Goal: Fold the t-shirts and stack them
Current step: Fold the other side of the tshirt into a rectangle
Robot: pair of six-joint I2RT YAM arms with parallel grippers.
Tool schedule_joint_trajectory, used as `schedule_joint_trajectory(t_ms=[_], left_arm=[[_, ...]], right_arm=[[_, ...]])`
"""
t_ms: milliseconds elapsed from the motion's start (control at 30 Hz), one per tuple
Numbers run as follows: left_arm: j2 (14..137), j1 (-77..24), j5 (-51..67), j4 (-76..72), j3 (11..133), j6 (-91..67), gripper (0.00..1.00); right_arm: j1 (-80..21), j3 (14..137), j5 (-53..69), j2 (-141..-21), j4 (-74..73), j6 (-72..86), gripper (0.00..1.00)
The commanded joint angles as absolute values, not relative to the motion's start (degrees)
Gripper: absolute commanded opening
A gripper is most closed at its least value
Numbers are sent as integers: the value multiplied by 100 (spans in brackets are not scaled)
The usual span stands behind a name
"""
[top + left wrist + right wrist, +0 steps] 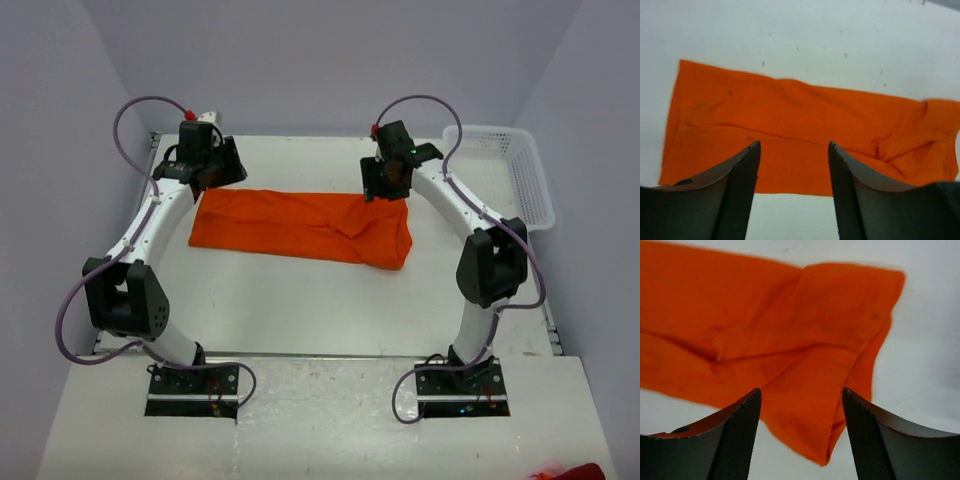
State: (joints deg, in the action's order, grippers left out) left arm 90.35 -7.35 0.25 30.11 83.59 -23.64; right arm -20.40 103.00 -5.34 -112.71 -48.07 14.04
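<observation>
The left gripper point(794, 145) and right gripper point(802, 390) both stand open, holding nothing, over the upper edge of the orange t-shirt point(300, 225). It lies folded in a long band at mid-frame on the table point(300, 310).

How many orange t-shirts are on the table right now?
1. The orange t-shirt lies folded into a long strip across the far half of the table. Red cloth at the near right corner of the top view may be another; too little shows.
</observation>
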Motion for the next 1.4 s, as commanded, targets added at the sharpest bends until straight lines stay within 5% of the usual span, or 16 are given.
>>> schedule_joint_trajectory(t_ms=[0,100,133,233,333,433,900,1367], left_arm=[[9290,-729,913,2936,7981,-2338,50],[9343,-729,1185,2708,7779,-2460,20],[9351,-738,1195,2707,7761,-2470,18],[9325,-738,1248,2733,7761,-2409,17],[9247,-738,1186,2795,7796,-2321,21],[9159,-738,1204,2847,7796,-2285,24],[9018,-738,1107,2971,7664,-2109,27],[9026,-738,1090,2997,7603,-1995,27]], right_arm=[[-2530,9443,342,-10591,-4359,1582,64],[-2654,9133,474,-10705,-4254,1678,48],[-2672,9054,492,-10714,-4176,1722,39],[-2690,8851,677,-10731,-3912,1889,36],[-2690,8842,537,-10863,-3850,2065,48],[-2672,8684,387,-10837,-3597,2486,51],[-2382,6707,1062,-10020,-1117,4815,43],[-2241,6592,1161,-10433,-703,5211,40]])
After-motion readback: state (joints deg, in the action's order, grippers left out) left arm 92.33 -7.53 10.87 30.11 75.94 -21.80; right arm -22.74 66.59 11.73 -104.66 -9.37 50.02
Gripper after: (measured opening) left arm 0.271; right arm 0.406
